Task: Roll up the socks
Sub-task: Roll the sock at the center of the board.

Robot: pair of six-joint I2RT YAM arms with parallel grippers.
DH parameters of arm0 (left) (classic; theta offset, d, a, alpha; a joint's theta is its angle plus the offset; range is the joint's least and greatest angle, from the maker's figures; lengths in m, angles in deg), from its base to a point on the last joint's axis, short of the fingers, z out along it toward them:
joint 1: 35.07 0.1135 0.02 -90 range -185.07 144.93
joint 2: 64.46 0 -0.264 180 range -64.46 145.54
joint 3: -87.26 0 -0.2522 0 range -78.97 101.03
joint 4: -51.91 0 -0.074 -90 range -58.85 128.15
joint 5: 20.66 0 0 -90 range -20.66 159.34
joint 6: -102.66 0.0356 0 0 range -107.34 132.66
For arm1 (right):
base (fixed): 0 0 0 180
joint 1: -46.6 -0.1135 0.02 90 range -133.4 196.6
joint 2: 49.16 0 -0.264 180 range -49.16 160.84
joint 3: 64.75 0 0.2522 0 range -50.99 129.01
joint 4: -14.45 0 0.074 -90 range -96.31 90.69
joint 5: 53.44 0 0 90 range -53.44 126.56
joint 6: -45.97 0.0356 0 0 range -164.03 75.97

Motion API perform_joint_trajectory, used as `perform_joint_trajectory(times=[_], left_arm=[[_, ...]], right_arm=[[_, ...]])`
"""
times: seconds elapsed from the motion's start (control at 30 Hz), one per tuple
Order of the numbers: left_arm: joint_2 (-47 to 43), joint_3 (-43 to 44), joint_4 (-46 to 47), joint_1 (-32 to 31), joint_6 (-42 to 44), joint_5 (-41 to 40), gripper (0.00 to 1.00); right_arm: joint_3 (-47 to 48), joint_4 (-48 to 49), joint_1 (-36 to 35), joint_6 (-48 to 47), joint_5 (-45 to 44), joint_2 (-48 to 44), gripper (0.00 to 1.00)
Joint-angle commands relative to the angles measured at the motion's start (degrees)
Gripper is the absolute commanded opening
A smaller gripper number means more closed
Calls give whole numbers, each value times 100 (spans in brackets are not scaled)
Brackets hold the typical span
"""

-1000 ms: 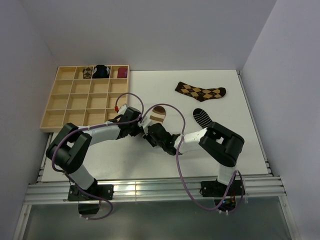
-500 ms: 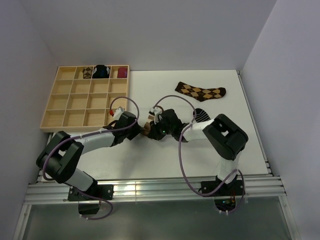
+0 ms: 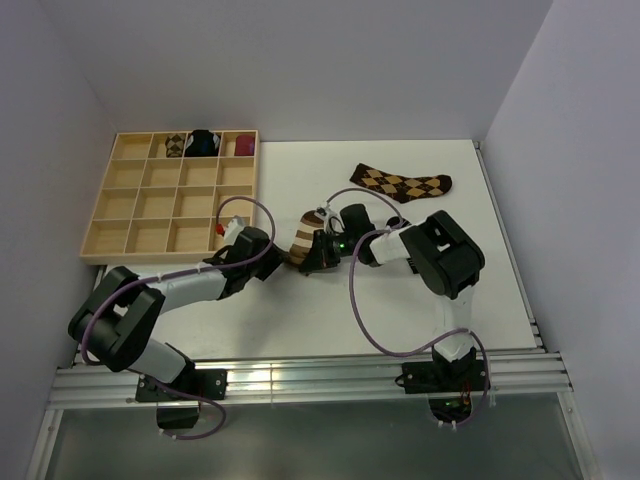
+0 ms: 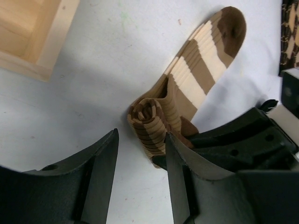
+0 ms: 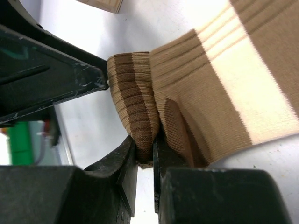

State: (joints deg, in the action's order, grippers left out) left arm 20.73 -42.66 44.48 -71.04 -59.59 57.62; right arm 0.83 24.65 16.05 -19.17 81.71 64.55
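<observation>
Presently, the right claw (image 5: 145, 150) is seen pinched on the rolled end of the brown-and-cream striped sock (image 5: 224, 93), evidently so that the roll cannot unwind, the left claw (image 4: 140, 144) is held spread and empty beside it, the toe is left flat on the worktop (image 4: 117, 46), and no writing is seen.

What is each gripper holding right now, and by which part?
The right gripper pinches the striped sock by its rolled end; the left gripper is open beside the roll, holding nothing.
</observation>
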Motion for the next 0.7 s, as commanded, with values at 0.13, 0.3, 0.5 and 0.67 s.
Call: perform_joint_trajectory(times=[0.13, 0.3, 0.5, 0.67], left_arm=[[94, -28, 720, -77, -167, 30, 50], [331, 95, 642, -104, -149, 83, 50], [639, 183, 536, -112, -184, 188, 47], [797, 270, 484, -121, -167, 127, 45]], right_arm=[[136, -472, 198, 642, 425, 643, 0], [136, -428, 277, 915, 565, 793, 0], [154, -375, 347, 1170, 653, 1003, 0], [171, -393, 374, 1232, 680, 1065, 0]])
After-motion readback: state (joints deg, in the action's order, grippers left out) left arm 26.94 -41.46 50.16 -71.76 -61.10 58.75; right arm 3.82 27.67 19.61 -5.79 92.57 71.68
